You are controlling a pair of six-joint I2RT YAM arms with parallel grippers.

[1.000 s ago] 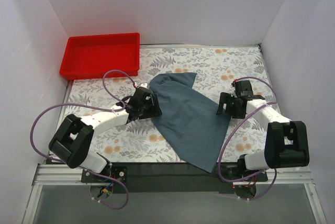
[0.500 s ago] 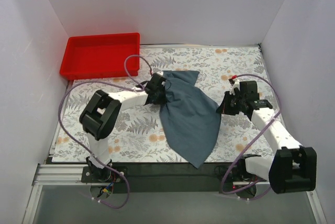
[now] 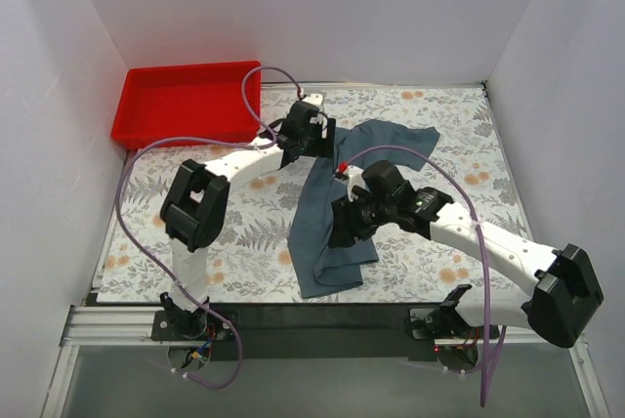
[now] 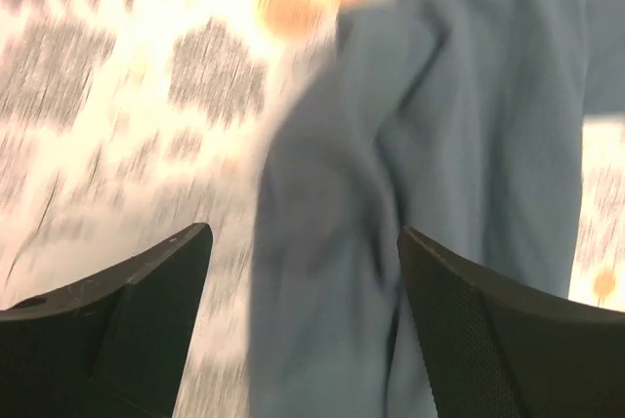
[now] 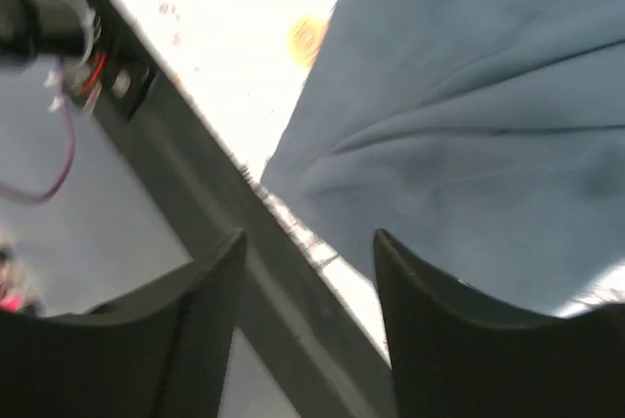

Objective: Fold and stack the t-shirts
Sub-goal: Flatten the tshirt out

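- Both arms have swung inward over the past second: the left gripper [image 3: 322, 140] now reaches the far end of the t-shirt [image 3: 327, 267], and the right gripper [image 3: 342, 232] has crossed to hang over its middle. The shirt, a broad spread a second ago, is now a long, rumpled strip
- Slate-blue and plain, the shirt runs diagonally from right of centre at the back down to the near side, its hem just beside the dark front rail [image 3: 293, 313]
- Wrist views show the left claw's fingers wide apart above the cloth and the right claw's partly apart; neither pinches anything
- Judged risks: a pull toward the rail could drag the hem off the table, and folding so bunched a shirt would likely trap creases
- A floral table cover [image 3: 195, 228] carries the work, with a red tray [image 3: 186, 105] at the far left corner and white walls [image 3: 293, 8] on three sides
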